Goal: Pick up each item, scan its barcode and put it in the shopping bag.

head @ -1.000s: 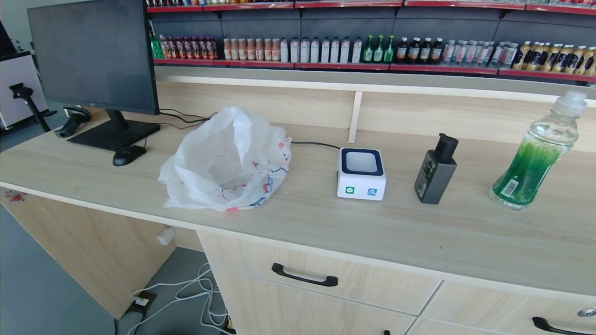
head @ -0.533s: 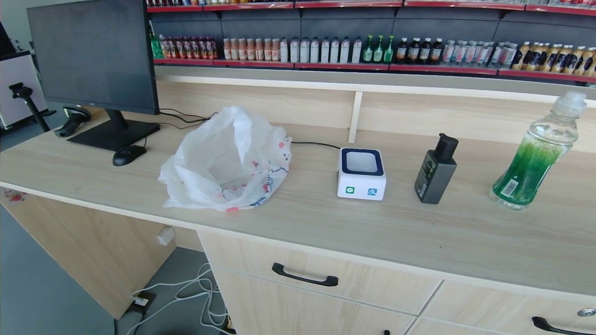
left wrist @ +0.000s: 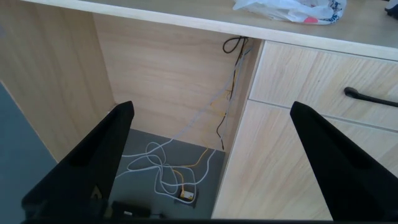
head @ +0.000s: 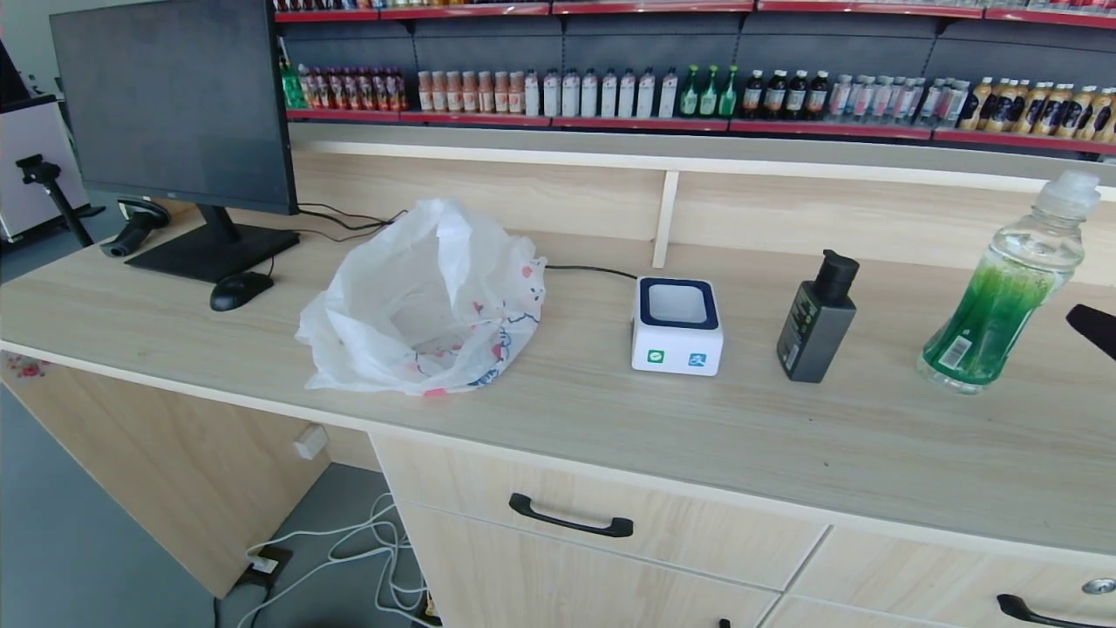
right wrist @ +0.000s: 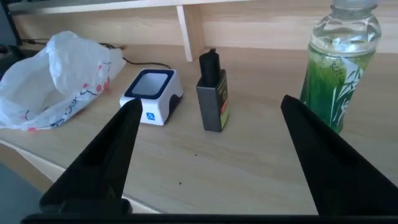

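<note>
A white plastic shopping bag [head: 418,305] lies open on the wooden counter [head: 610,419], left of a white barcode scanner [head: 677,324]. Right of the scanner stand a dark grey pump bottle [head: 815,318] and a clear bottle of green liquid [head: 1003,296]. My right gripper [right wrist: 211,155] hovers open and empty in front of the counter, facing the dark bottle [right wrist: 212,93], the scanner [right wrist: 152,96] and the green bottle [right wrist: 341,68]. One of its fingers [head: 1097,330] shows at the right edge, beside the green bottle. My left gripper [left wrist: 211,168] hangs open and empty below the counter edge, under the bag [left wrist: 289,9].
A monitor [head: 174,105], a mouse [head: 241,290] and a handheld scanner [head: 135,228] sit at the counter's far left. A raised wooden ledge [head: 663,183] runs behind, with shelves of bottles beyond it. Drawers with black handles [head: 571,523] and loose cables [left wrist: 168,174] lie below.
A dark finger of my right gripper has come into the head view at the right edge, near the green bottle. The items on the counter have not moved.
</note>
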